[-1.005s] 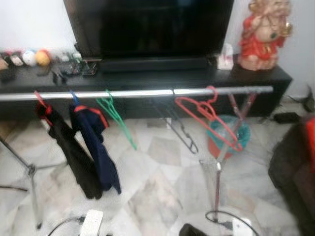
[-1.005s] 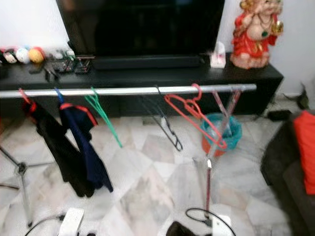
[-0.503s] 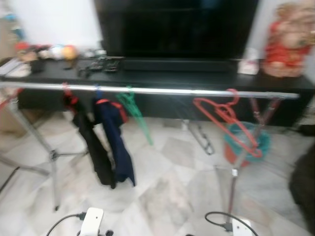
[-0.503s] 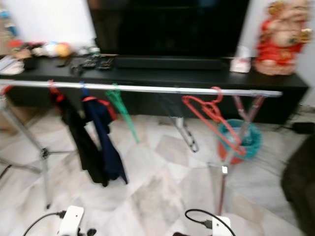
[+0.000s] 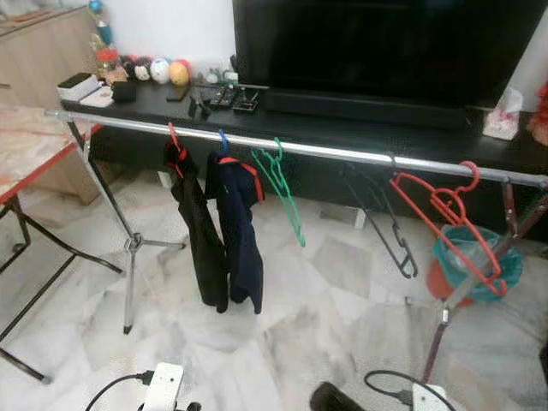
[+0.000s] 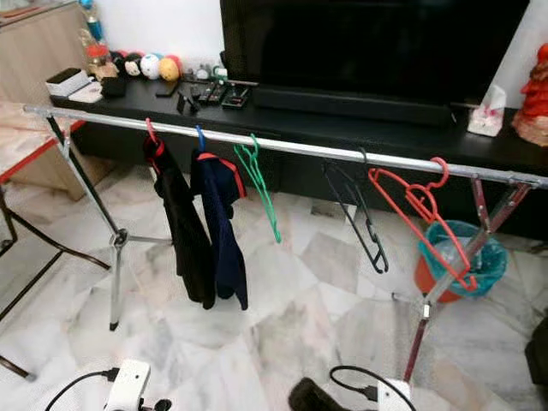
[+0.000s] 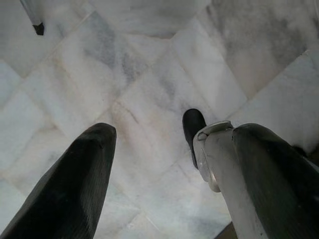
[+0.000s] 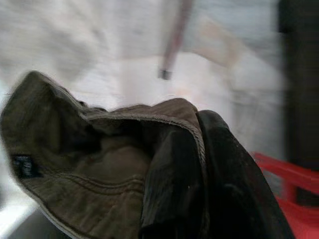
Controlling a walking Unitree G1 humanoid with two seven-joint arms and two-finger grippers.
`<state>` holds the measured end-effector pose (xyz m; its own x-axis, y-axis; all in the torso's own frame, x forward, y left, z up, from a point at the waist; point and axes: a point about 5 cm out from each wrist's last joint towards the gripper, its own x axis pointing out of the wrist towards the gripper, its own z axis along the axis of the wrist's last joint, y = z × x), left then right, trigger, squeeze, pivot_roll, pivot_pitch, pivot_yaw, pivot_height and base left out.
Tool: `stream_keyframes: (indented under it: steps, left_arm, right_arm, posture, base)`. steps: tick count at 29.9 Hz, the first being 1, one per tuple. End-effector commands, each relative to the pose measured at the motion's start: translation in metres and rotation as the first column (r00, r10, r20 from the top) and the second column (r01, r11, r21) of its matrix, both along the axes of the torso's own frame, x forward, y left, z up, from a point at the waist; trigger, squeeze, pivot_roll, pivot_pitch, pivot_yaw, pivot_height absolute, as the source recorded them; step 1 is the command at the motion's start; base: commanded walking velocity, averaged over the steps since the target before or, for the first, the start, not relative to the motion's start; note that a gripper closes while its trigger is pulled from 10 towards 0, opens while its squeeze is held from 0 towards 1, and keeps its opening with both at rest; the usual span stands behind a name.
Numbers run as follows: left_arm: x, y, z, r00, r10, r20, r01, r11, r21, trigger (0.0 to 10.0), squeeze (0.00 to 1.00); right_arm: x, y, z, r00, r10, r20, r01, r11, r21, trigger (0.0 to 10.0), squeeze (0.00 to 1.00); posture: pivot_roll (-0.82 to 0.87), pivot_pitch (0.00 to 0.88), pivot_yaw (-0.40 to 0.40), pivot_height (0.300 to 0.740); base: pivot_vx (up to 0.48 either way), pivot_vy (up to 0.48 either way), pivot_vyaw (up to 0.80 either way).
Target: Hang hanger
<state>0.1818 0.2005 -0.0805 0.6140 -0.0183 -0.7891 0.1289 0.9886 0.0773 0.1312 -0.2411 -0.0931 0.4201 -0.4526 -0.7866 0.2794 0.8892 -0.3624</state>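
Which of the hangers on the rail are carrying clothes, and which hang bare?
The two leftmost carry clothes: the red-hooked hanger with a black garment and the blue-hooked hanger with a navy one. The green, black and red hangers hang bare.

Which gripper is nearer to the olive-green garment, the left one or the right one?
Right. The olive-green garment lies directly against the right gripper, draped over it. The left gripper hangs open above the marble floor, with no cloth at it.
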Motion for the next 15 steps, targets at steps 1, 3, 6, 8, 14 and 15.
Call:
stream_keyframes:
  steps: [1, 3, 6, 8, 14, 15]
  left_arm:
    - [-0.004, 0.005, -0.001, 1.0, 0.0, -0.014, 0.0, 1.0, 0.014, 10.0, 0.0]
    - [-0.004, 0.004, -0.001, 1.0, -0.002, -0.013, 0.002, 1.0, 0.011, 10.0, 0.0]
    - [-0.004, 0.004, -0.001, 1.0, 0.0, -0.013, 0.0, 1.0, 0.009, 10.0, 0.0]
    - [-0.005, 0.005, -0.001, 1.0, 0.004, -0.01, -0.004, 1.0, 0.011, 10.0, 0.0]
    - [-0.006, 0.007, -0.002, 1.0, 0.004, -0.013, -0.004, 1.0, 0.026, 10.0, 0.0]
    - [-0.005, 0.007, -0.001, 1.0, 0.004, -0.01, -0.004, 1.0, 0.027, 10.0, 0.0]
  right_arm:
    - [-0.029, -0.023, -0.002, 0.985, -0.118, -0.124, 0.106, 0.99, -0.097, 10.0, 0.0]
    - [-0.044, -0.029, -0.004, 0.971, -0.111, -0.211, 0.086, 0.989, -0.123, 10.0, 0.0]
    - [-0.058, -0.028, -0.008, 0.939, 0.027, -0.343, -0.071, 0.991, -0.117, 10.0, 0.0]
    - [-0.073, -0.033, -0.009, 0.874, 0.147, -0.464, -0.232, 0.964, -0.132, 10.0, 0.0]
    - [-0.082, -0.032, -0.01, 0.843, 0.167, -0.512, -0.261, 0.958, -0.117, 10.0, 0.0]
    - [-0.078, -0.027, -0.011, 0.868, 0.145, -0.476, -0.218, 0.971, -0.102, 10.0, 0.0]
  posture:
    - [0.03, 0.0, -0.003, 0.74]
    - [0.03, 0.0, -0.004, 0.74]
    - [0.03, 0.0, -0.004, 0.74]
    - [0.03, 0.0, -0.007, 0.74]
    - [0.02, 0.0, -0.005, 0.74]
    - [0.03, 0.0, -0.005, 0.74]
  base:
    - [0.0, 0.0, 0.0]
    - [0.0, 0.0, 0.0]
    - [0.0, 0.0, 0.0]
    - [0.0, 0.0, 0.0]
    - [0.0, 0.0, 0.0]
    - [0.0, 0.0, 0.0]
